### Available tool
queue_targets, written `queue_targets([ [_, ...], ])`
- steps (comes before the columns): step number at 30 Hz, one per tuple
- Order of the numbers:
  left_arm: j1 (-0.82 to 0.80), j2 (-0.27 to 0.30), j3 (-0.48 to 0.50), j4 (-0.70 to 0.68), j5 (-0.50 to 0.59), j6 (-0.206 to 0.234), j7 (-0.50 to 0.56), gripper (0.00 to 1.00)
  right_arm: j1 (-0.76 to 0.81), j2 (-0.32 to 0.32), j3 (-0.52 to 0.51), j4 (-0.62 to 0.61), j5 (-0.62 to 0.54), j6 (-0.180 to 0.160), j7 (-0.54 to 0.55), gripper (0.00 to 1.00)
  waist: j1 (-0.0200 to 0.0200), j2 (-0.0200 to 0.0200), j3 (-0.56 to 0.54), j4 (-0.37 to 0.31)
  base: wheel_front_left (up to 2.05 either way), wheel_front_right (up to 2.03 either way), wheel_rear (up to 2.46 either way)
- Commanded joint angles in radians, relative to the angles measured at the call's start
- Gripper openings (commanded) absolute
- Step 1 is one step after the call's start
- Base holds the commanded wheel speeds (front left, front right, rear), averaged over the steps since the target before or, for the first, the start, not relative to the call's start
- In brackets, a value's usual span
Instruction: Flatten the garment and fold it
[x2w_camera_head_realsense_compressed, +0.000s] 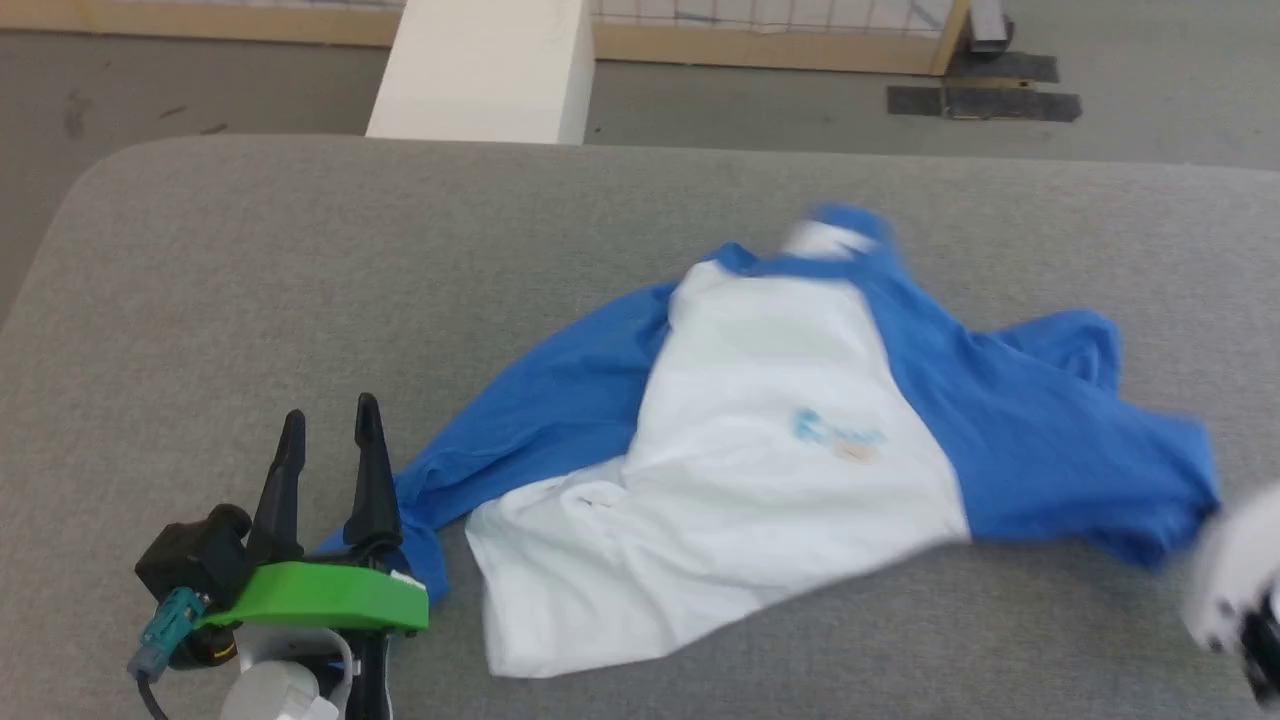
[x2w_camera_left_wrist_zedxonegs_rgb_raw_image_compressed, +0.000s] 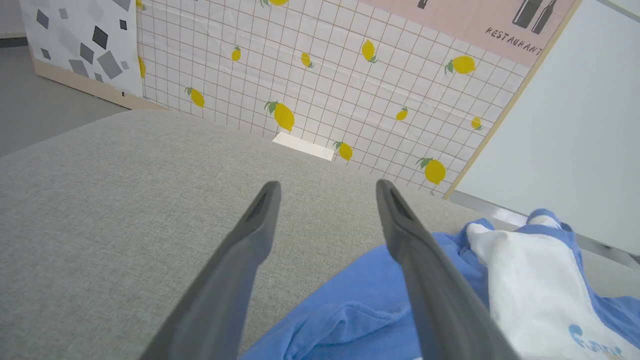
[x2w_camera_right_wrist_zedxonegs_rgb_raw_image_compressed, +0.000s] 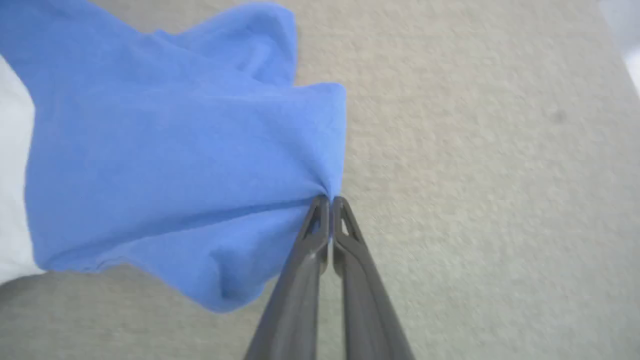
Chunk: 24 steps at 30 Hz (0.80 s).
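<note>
The garment, white in the body with bright blue sleeves, lies crumpled on the grey padded table. One blue sleeve stretches toward my left gripper, which stands open at the lower left, its right finger held above the sleeve's end. My right gripper is shut, pinching the edge of the other blue sleeve. In the head view the right arm shows as a blurred pale shape at the right edge, beside that sleeve.
A white block stands beyond the table's far edge, on a grey floor. Behind it is a tiled wall panel with lemon prints. Bare grey padding lies to the left of and beyond the shirt.
</note>
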Motion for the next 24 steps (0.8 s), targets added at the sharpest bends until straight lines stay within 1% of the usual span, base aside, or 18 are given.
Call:
queue_targets([
  [1,0.010,-0.004,-0.002,-0.004,0.012,0.000,-0.004,1.00,0.049,0.025,-0.045,-0.028,-0.023,-0.002,0.019,0.00,0.0000,-0.0001,-0.017,-0.028,0.00,0.00,0.00],
  [2,0.013,-0.003,-0.001,-0.004,0.012,0.001,-0.004,1.00,0.090,0.042,-0.089,-0.044,-0.038,-0.002,0.036,0.00,0.0000,-0.0001,-0.015,-0.033,0.00,0.00,0.00],
  [5,0.024,0.001,0.008,0.000,0.009,0.007,-0.003,1.00,0.148,0.072,-0.155,-0.059,-0.052,-0.002,0.059,0.00,0.0000,-0.0001,-0.014,-0.054,0.00,0.00,0.00],
  [6,0.028,0.005,0.009,0.004,0.010,0.009,0.000,1.00,0.154,0.076,-0.166,-0.061,-0.045,-0.002,0.053,1.00,0.0000,-0.0001,-0.014,-0.060,0.00,0.00,0.00],
  [7,0.028,0.009,0.006,0.009,0.012,0.008,0.006,1.00,0.151,0.077,-0.174,-0.059,-0.021,-0.002,0.039,1.00,0.0000,-0.0001,-0.014,-0.063,0.00,0.00,0.00],
  [9,0.016,0.022,-0.005,0.015,0.019,0.003,0.024,1.00,0.130,0.078,-0.181,-0.047,0.066,-0.002,-0.023,1.00,0.0000,-0.0001,-0.015,-0.067,0.00,0.00,0.00],
  [10,0.000,0.034,-0.011,0.017,0.024,0.000,0.042,1.00,0.106,0.078,-0.180,-0.044,0.132,-0.002,-0.104,1.00,0.0000,-0.0001,-0.018,-0.072,0.00,0.00,0.00],
  [11,-0.015,0.043,-0.012,0.018,0.027,0.001,0.060,1.00,0.093,0.078,-0.176,-0.045,0.162,-0.002,-0.167,1.00,0.0000,-0.0001,-0.020,-0.075,0.00,0.00,0.00],
  [13,-0.061,0.066,-0.014,0.017,0.034,0.006,0.103,1.00,0.075,0.079,-0.169,-0.044,0.185,-0.002,-0.299,1.00,0.0000,-0.0001,-0.021,-0.082,0.00,0.00,0.00],
  [15,-0.113,0.079,-0.015,0.027,0.034,0.028,0.190,1.00,0.065,0.079,-0.163,-0.033,0.185,-0.002,-0.395,1.00,0.0000,-0.0001,-0.022,-0.088,0.00,0.00,0.00],
  [17,-0.166,0.092,-0.019,0.057,0.029,0.063,0.331,1.00,0.053,0.079,-0.154,-0.011,0.193,-0.002,-0.454,1.00,0.0000,-0.0001,-0.019,-0.096,0.00,0.00,0.00],
  [20,-0.217,0.116,-0.044,0.112,0.018,0.115,0.623,1.00,0.039,0.079,-0.122,0.023,0.197,-0.002,-0.496,1.00,0.0000,-0.0001,-0.013,-0.116,0.00,0.00,0.00],
  [22,-0.231,0.139,-0.065,0.125,0.028,0.135,0.758,1.00,0.036,0.079,-0.110,0.038,0.201,-0.002,-0.514,1.00,0.0000,-0.0001,-0.004,-0.129,0.00,0.00,0.00],
  [24,-0.220,0.162,-0.097,0.146,0.039,0.138,0.885,1.00,0.037,0.079,-0.106,0.053,0.206,-0.002,-0.529,1.00,0.0000,-0.0001,0.003,-0.136,0.00,0.00,0.00],
])
